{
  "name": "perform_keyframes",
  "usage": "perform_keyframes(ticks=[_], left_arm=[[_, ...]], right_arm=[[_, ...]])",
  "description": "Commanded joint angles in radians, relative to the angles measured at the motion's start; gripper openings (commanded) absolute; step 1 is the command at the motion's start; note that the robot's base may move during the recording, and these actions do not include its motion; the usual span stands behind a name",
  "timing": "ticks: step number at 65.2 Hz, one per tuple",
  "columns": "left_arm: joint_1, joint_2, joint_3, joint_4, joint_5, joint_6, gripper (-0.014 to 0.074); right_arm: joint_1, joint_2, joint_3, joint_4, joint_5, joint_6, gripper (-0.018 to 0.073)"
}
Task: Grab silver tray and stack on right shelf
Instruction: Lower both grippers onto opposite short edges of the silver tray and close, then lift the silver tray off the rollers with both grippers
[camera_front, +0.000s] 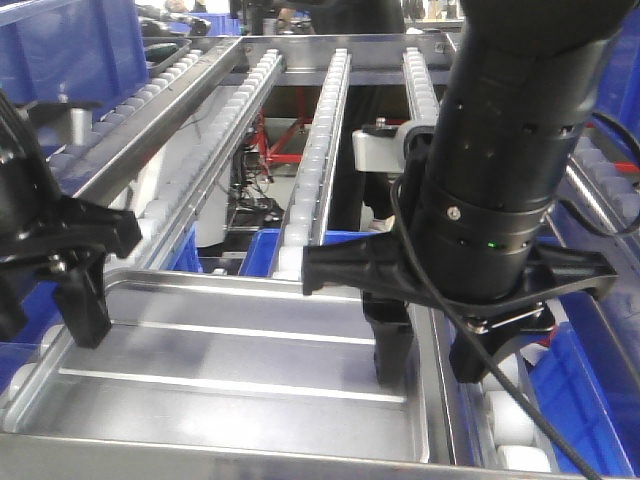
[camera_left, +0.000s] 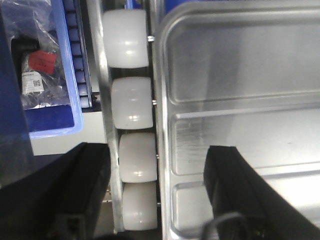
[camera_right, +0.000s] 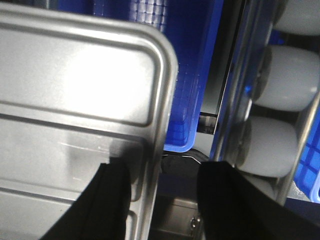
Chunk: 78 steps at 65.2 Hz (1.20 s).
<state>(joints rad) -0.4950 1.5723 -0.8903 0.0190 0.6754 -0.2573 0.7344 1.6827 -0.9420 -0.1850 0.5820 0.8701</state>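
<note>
The silver tray (camera_front: 240, 365), shiny with two long ridges in its base, lies flat at the near end of a rack of big white rollers. My left gripper (camera_front: 45, 310) is open and straddles the tray's left rim: one finger is inside the tray and the other outside by the rollers. In the left wrist view the gripper (camera_left: 157, 200) spans the tray (camera_left: 240, 75) rim. My right gripper (camera_front: 435, 355) is open and straddles the right rim the same way. In the right wrist view the gripper (camera_right: 165, 205) shows one finger over the tray (camera_right: 75, 90). The right shelf is out of view.
Lanes of big white rollers (camera_front: 325, 120) run away from me behind the tray, and rollers (camera_left: 131, 100) sit close along its left rim. Blue bins stand at the left (camera_front: 60, 50), under the rack (camera_right: 195, 75) and at the lower right (camera_front: 590, 400). One holds a bagged item (camera_left: 40, 70).
</note>
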Motion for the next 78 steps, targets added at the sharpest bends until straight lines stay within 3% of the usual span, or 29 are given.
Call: perform_keyframes(ticks=[1, 13, 39, 45, 52, 57, 78], left_arm=[[-0.008, -0.019, -0.031, 0.000, -0.037, -0.013, 0.0316], [-0.008, -0.007, -0.031, 0.000, -0.055, -0.013, 0.0316], [-0.008, 0.043, -0.031, 0.000, -0.051, -0.013, 0.0308], [-0.008, 0.043, -0.031, 0.000, -0.050, -0.013, 0.0229], [-0.008, 0.043, -0.031, 0.000, -0.050, -0.013, 0.0025], [-0.008, 0.043, -0.031, 0.000, -0.050, -0.013, -0.0112], [-0.008, -0.030, -0.033, 0.004, -0.048, -0.032, -0.0094]], right_arm=[[-0.001, -0.037, -0.033, -0.023, -0.032, -0.001, 0.0426], [-0.001, -0.036, -0.033, -0.028, -0.033, -0.002, 0.0422], [-0.001, -0.030, -0.032, -0.034, -0.033, -0.002, 0.0271], [-0.001, -0.030, -0.032, -0.034, -0.030, -0.002, 0.0192], [-0.001, -0.030, -0.032, -0.035, -0.026, -0.002, 0.0041], [-0.001, -0.030, -0.032, -0.038, -0.026, -0.002, 0.0058], [-0.001, -0.060, -0.048, -0.068, 0.004, -0.002, 0.0057]])
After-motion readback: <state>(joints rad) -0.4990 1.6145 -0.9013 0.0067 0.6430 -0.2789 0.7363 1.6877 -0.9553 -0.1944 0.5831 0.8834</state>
